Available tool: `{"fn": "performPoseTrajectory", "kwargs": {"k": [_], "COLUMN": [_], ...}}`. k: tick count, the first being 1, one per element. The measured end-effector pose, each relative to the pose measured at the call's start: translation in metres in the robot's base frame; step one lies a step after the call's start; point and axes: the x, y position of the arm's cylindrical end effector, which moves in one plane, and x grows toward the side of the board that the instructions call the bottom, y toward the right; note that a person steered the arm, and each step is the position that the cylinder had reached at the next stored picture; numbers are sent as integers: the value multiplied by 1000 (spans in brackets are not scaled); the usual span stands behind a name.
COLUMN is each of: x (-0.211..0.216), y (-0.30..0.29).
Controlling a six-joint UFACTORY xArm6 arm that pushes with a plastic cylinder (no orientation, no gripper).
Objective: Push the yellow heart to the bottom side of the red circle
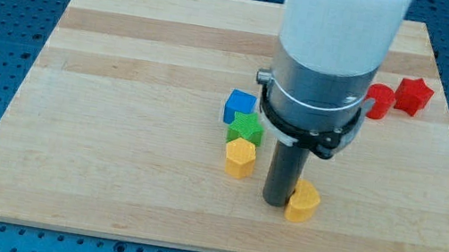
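Note:
The yellow heart lies near the view's bottom, right of centre. My tip stands on the board right against its left side. The red circle sits at the view's upper right, partly hidden behind the arm's body, well above the heart. The arm's wide grey and white body covers the board between them.
A red star-like block sits just right of the red circle. A blue block, a green block and a yellow hexagon stand in a column left of my tip. The wooden board ends just below the heart.

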Motion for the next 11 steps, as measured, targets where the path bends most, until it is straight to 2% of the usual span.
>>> {"fn": "performPoseTrajectory", "kwargs": {"k": [2,3,5,7,8,10,11], "x": [25,21,-22,-8,-23,-80,-59], "y": [-7,21,76,74,108,157,155]}}
